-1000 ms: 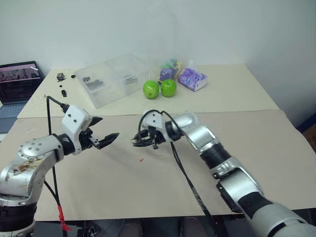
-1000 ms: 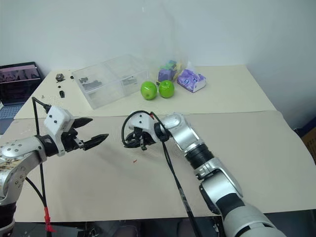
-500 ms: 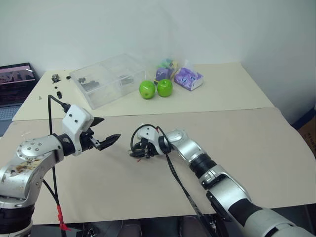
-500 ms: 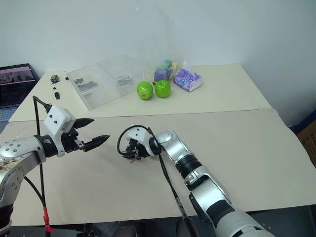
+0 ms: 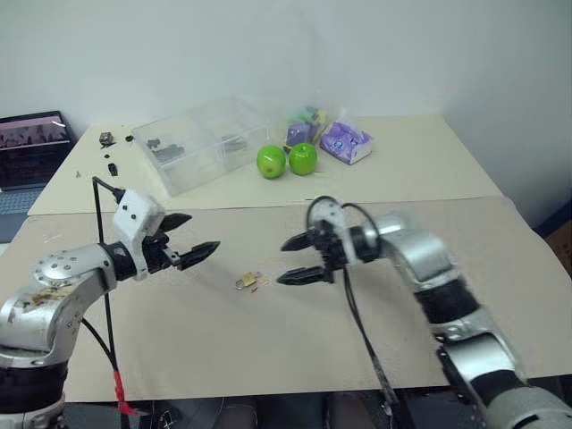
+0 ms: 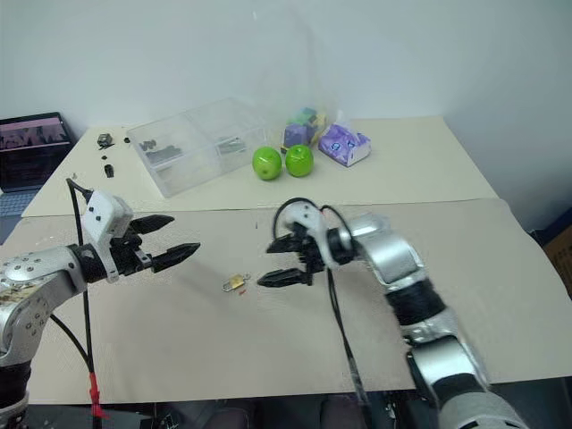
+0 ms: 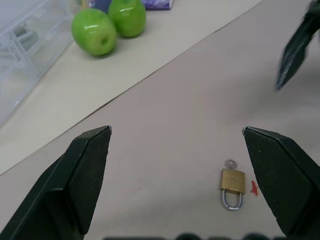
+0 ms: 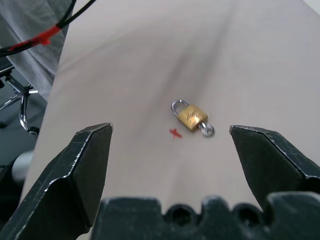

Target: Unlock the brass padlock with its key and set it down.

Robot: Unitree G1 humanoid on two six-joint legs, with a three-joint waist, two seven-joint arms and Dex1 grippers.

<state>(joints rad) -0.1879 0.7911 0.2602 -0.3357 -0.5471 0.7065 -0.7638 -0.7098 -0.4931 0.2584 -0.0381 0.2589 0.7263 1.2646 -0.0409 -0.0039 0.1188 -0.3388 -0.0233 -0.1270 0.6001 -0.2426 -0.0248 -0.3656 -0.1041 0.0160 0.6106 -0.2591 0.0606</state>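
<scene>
The brass padlock (image 5: 248,281) lies flat on the beige table cover between my two grippers, with the small silvery key (image 7: 229,163) sticking out of its base. Its thin shackle (image 8: 177,106) points away from the key; whether it is sprung I cannot tell. My right gripper (image 5: 281,263) hovers just right of the padlock, open, nothing between its fingers, which point left toward it. My left gripper (image 5: 202,231) hangs open to the left of the padlock, a short gap away. In the wrist views the padlock (image 8: 191,116) shows between each gripper's spread fingers.
A tiny red speck (image 8: 175,133) lies beside the padlock. Two green apples (image 5: 273,162) sit at the back, with a clear plastic box (image 5: 192,143) to their left and a purple packet (image 5: 344,143) to their right. A laptop (image 5: 31,147) stands at the far left.
My right gripper has opened and drawn back to the right and up, leaving the padlock with its key lying on the table. The left gripper has stayed where it was.
</scene>
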